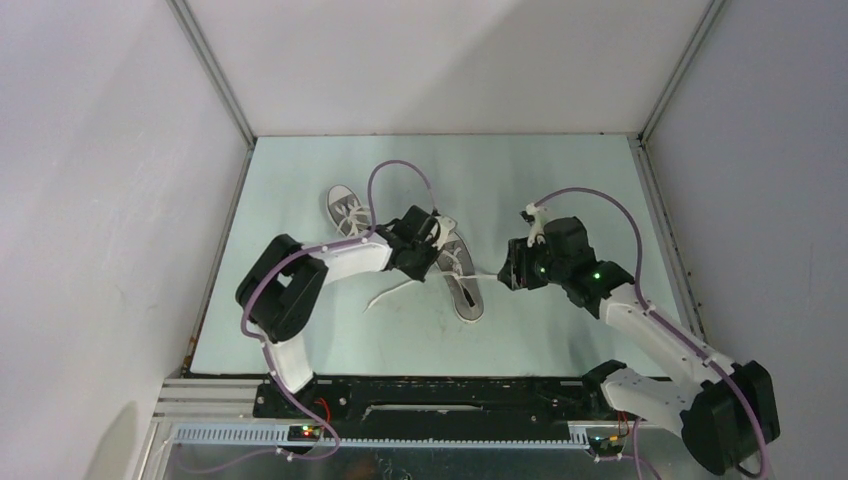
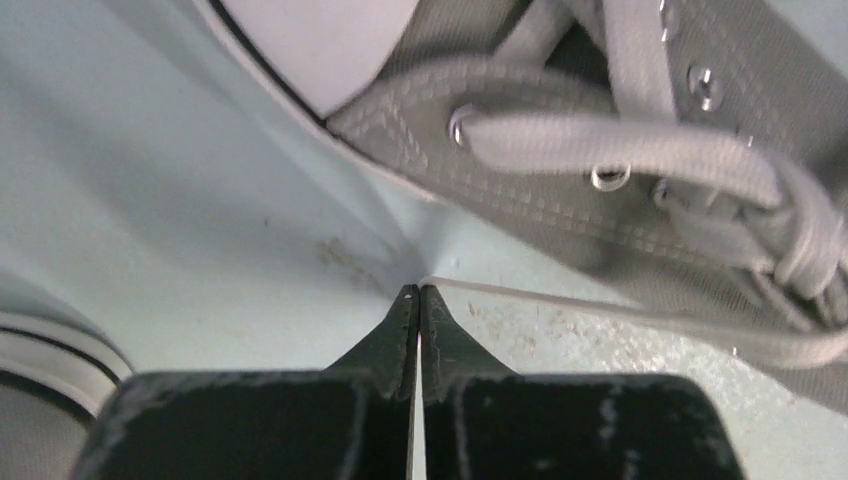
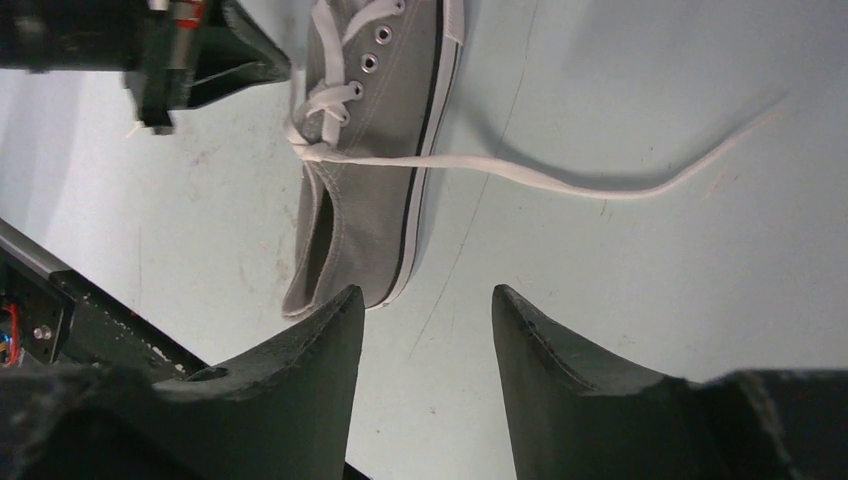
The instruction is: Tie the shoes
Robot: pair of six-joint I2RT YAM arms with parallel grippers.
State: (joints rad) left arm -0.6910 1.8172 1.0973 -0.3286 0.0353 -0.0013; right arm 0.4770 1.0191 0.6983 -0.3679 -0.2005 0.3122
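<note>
Two grey shoes with white soles lie on the pale table. One shoe [image 1: 345, 208] is at the back left. The other shoe [image 1: 464, 290] [image 2: 560, 190] [image 3: 375, 150] lies mid-table with its heel toward me. My left gripper [image 1: 432, 232] [image 2: 418, 290] sits low between them, by this shoe's toe end. It is shut, and a thin white lace [image 2: 600, 305] runs from its tips along the shoe's side. My right gripper [image 1: 508, 270] [image 3: 425, 290] hovers open beside the heel, holding nothing. Another lace [image 3: 560, 175] trails from the knot across the table.
A loose lace end [image 1: 385, 295] lies on the table toward the front left. A small part of the back-left shoe [image 2: 40, 350] shows in the left wrist view. White walls enclose the table. A black rail [image 1: 430, 395] runs along the near edge.
</note>
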